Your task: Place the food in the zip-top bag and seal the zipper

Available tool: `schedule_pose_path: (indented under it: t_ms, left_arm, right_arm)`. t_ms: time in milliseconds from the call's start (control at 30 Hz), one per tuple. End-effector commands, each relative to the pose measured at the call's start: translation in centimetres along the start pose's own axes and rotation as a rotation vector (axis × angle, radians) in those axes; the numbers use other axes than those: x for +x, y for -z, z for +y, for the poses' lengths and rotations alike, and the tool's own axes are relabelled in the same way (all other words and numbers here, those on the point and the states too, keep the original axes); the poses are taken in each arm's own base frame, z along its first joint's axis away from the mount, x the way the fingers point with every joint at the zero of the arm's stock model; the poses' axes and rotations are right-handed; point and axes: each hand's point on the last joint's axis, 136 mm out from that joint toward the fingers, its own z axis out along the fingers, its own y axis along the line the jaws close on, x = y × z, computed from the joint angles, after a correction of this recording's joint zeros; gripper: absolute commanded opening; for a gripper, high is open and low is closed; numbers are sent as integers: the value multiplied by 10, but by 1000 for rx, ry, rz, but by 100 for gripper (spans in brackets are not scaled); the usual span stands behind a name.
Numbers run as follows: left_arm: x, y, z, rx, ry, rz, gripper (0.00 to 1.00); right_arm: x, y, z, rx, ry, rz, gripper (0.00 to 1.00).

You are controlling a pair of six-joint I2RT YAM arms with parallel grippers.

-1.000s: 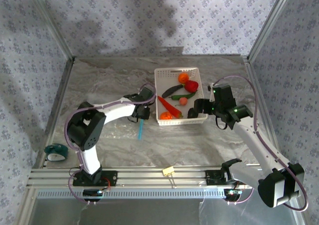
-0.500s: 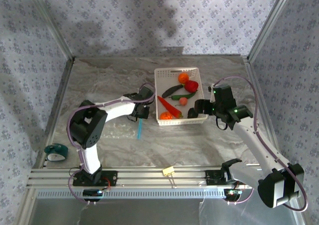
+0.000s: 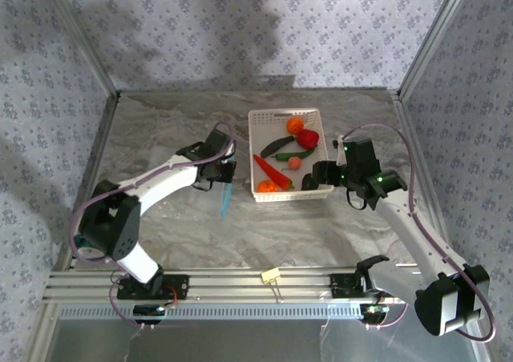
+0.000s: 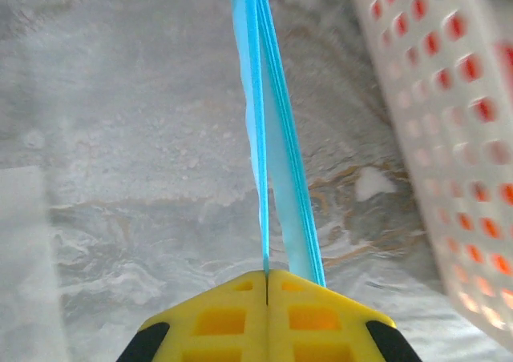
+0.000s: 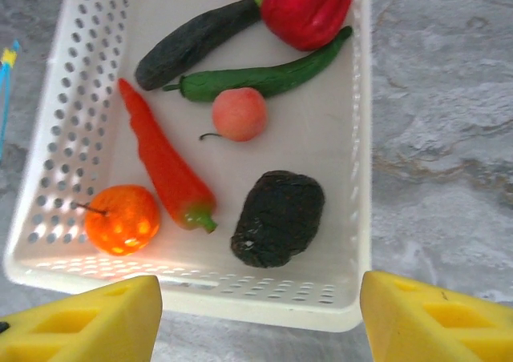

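Observation:
My left gripper (image 3: pixel 224 170) is shut on the upper end of the light blue zipper (image 3: pixel 224 195) of the zip-top bag, just left of the basket. In the left wrist view the yellow fingers (image 4: pixel 216 318) meet on the zipper (image 4: pixel 268 138), which runs away from them over the table. The clear bag body barely shows. The food lies in the white basket (image 5: pixel 353 170): long red chili pepper, orange fruit (image 5: pixel 122 218), dark piece (image 5: pixel 278 218), pink-orange fruit (image 5: pixel 239 114), green pod (image 5: pixel 264 78), cucumber (image 5: pixel 192 42), red pepper (image 5: pixel 306 6). My right gripper (image 3: pixel 319 179) hangs open at the basket's near right corner.
A teal tape roll (image 3: pixel 90 243) sits at the near left edge and a binder clip (image 3: pixel 270 276) lies on the front rail. Metal frame posts and patterned walls close in the marbled table (image 3: pixel 337 226) on three sides.
The left arm's elbow has swung out to the left and its gripper has shifted slightly left and away, drawing the blue zipper's upper end with it. The right arm has stayed still.

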Motion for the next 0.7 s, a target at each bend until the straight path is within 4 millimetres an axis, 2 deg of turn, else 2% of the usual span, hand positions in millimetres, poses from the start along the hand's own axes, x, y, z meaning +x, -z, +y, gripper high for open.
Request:
schedule_pose_path:
  t_ms: [0, 100, 200, 300, 400, 500, 667]
  left_arm:
    - [-19, 39, -10, 103, 42, -67, 0]
    - [-32, 60, -11, 148, 66, -113, 0]
    - [-43, 70, -15, 206, 93, -147, 0]
    - [-49, 70, -21, 242, 103, -165, 0]
    - [-57, 68, -27, 275, 117, -185, 0]
    - [-66, 69, -34, 319, 128, -212, 0]
    - [-76, 70, -43, 376, 142, -234, 0]
  right_arm:
    - [-7, 9, 45, -211, 22, -14, 67]
    - [-10, 14, 88, -386, 38, -26, 65]
    - [-12, 14, 123, -481, 62, -19, 58]
    - [-13, 6, 153, -527, 90, 4, 53]
    - [-14, -6, 180, -564, 114, 29, 53]
    - [-15, -23, 198, -561, 129, 60, 54]
    - [-14, -49, 214, -547, 133, 105, 54]
